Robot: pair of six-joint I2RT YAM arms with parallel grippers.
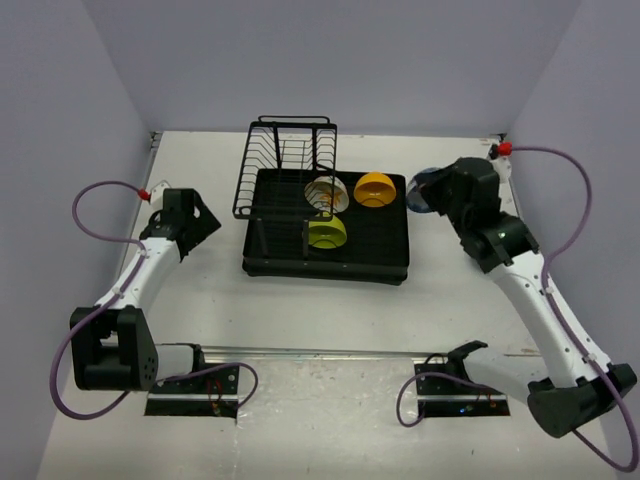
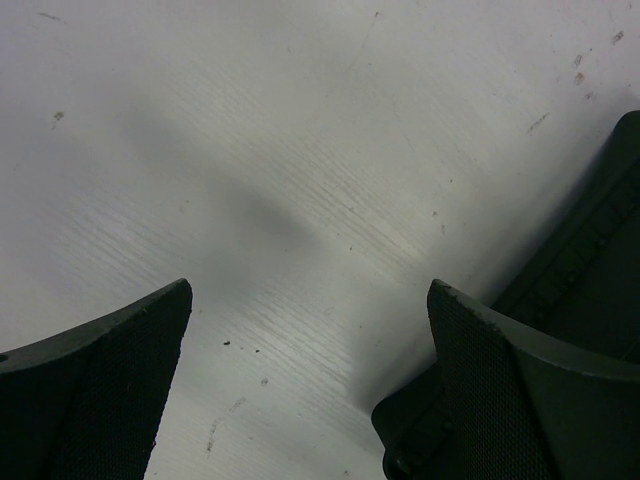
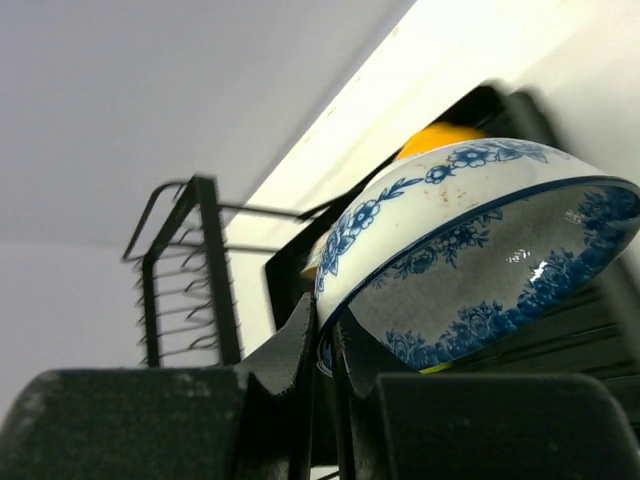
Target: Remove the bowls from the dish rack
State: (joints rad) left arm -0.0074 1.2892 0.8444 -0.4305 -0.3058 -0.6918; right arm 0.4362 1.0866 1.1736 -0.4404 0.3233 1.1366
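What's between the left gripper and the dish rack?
Only bare table lies between the left gripper and the rack, seen in the top view.

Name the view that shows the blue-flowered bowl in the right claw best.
Right wrist: the bowl fills the frame, its rim pinched in the right claw, flower pattern clear. Top external shows only a sliver beside the arm. Left wrist shows none of it.

A white table (image 1: 200, 310) lies lightly scratched and speckled, as the left wrist view shows. Pale lilac walls (image 1: 360, 60) close it in at the back and both sides. A silver rail (image 1: 330, 352) runs across its near part
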